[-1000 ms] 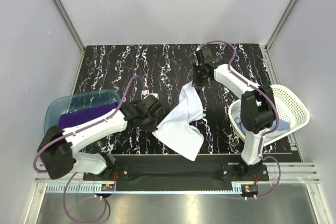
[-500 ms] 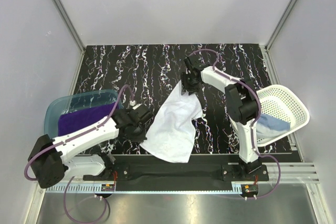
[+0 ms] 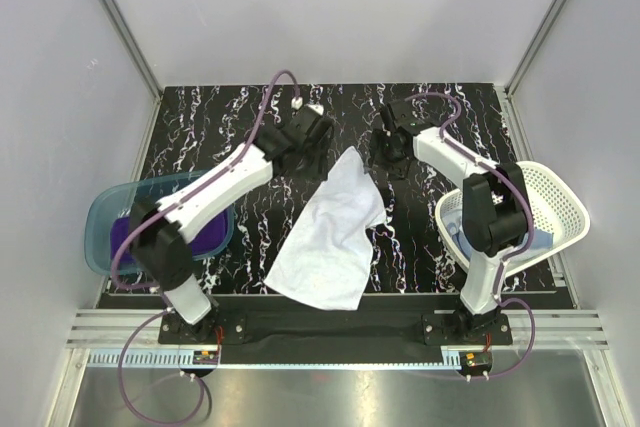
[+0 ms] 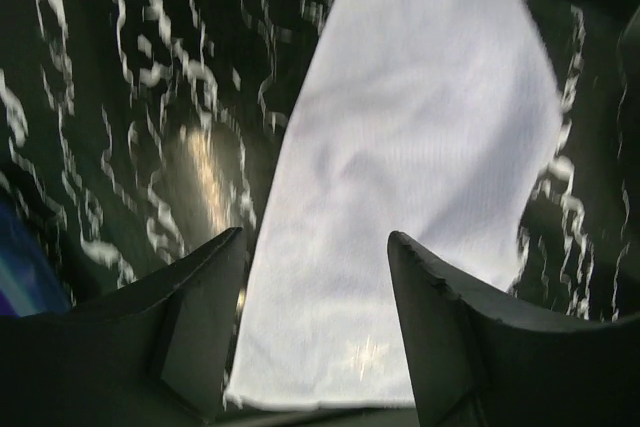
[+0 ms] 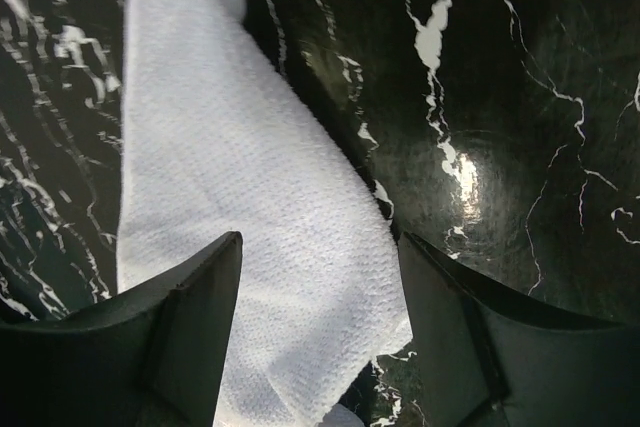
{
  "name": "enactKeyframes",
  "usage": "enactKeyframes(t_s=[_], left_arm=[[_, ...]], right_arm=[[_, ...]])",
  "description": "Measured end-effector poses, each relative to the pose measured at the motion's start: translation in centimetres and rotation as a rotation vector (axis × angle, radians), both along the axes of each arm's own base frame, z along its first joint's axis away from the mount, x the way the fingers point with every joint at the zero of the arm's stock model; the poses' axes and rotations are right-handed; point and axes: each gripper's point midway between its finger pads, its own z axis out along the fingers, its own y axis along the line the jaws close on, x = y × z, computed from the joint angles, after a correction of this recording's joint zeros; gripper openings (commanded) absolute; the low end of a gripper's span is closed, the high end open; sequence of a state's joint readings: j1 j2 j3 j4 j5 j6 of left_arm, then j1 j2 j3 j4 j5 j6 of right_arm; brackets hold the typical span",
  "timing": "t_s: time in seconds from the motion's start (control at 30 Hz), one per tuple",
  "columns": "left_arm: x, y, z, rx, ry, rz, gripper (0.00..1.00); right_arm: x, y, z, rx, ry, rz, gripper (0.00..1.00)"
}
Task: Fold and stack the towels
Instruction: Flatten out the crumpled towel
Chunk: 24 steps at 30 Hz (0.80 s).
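Release done: white towel (image 3: pixel 333 232) let go by right gripper (image 5: pixel 320 237), now spread slantwise mid-tabletop (image 3: pixel 200 127). Right gripper wide apart by far corner; left gripper (image 4: pixel 315 235), swung over from near edge, likewise wide apart above same end. Probably laid out ready for first fold.

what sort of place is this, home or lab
Probably a lab robot cell: left arm and right arm bolted to a black marbled table, closed in by plain white panels on aluminium struts.
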<state>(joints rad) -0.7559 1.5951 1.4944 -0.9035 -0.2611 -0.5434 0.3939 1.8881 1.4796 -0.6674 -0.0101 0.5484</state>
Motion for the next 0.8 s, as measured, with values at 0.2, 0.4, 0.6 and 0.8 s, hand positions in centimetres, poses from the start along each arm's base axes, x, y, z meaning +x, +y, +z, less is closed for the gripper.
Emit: enactKeyframes(t_s=[0.2, 0.4, 0.6, 0.8], left_arm=[[7.7, -2.3, -2.0, -0.015, -0.004, -0.023, 0.62], [10.4, -0.7, -4.7, -0.107, 0.079, 0.004, 0.62], [10.2, 3.3, -5.8, -0.150, 0.114, 0.075, 0.62], [9.9, 6.7, -4.2, -0.216, 0.100, 0.165, 0.63]], right_arm=[[-1.6, -0.2, -3.8, 0.018, 0.071, 0.014, 0.72], [-3.5, 0.4, -6.2, 0.066, 0.078, 0.162, 0.67], [-3.6, 0.0, -6.5, 0.033, 0.066, 0.248, 0.12], [-3.1, 1.4, -2.6, -0.006, -0.010, 0.321, 0.10]])
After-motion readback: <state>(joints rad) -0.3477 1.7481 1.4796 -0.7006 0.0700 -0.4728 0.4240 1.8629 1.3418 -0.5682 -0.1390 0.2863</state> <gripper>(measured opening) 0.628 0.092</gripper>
